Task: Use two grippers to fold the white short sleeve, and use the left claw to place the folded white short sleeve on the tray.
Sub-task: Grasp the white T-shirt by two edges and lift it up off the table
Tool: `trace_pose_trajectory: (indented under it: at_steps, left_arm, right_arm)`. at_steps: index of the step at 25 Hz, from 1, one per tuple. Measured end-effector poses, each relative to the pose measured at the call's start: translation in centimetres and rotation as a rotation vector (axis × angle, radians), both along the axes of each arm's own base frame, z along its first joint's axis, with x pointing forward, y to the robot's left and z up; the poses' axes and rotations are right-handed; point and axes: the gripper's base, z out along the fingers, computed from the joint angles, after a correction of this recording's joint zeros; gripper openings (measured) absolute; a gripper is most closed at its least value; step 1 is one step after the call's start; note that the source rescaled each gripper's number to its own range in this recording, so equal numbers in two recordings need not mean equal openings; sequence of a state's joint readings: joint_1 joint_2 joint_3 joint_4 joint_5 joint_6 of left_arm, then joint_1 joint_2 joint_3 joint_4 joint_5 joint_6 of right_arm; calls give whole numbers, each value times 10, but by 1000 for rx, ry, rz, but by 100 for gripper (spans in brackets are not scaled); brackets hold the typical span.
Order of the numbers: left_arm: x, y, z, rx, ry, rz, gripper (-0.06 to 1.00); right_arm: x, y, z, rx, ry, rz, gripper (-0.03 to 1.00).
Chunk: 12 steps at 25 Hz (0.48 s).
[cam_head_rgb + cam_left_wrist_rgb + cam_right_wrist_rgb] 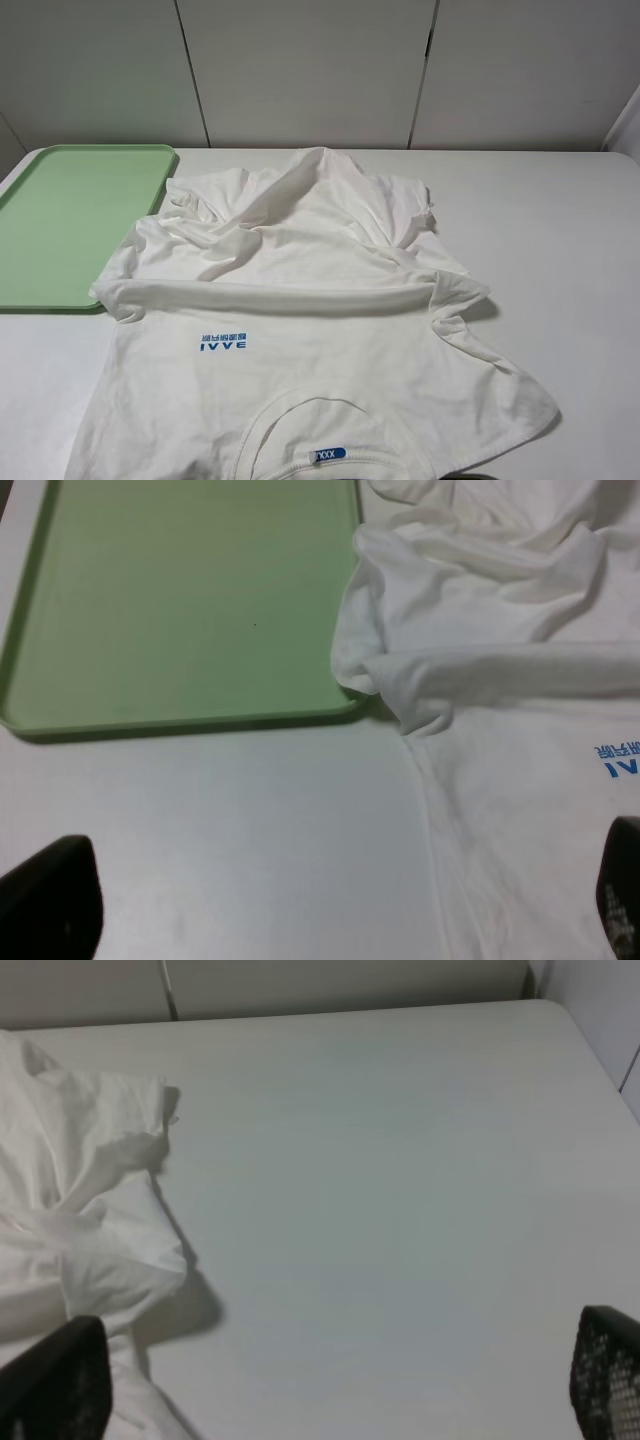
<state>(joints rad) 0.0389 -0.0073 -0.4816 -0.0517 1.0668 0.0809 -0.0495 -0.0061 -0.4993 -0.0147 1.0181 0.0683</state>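
The white short sleeve lies on the table with its collar and blue neck label at the near edge and its far half bunched into loose folds. A sleeve touches the near right corner of the pale green tray, which holds nothing. Neither gripper shows in the exterior high view. In the left wrist view my left gripper is open over the table beside the shirt's edge, its black fingertips far apart. My right gripper is open too, hovering by the shirt's other sleeve.
The white table runs right of the shirt to an edge near the wall. Pale wall panels stand behind the table. The tray sits at the far left, close to the table's left edge.
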Motion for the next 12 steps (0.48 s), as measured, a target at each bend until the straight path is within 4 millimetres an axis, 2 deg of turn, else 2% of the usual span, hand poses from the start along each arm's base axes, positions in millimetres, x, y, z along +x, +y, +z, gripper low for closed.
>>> trace_pose_trajectory:
  at_steps: [12]
  left_arm:
    - [0, 0, 0, 1, 0, 1, 98]
  right_arm:
    - [0, 0, 0, 0, 0, 0, 100]
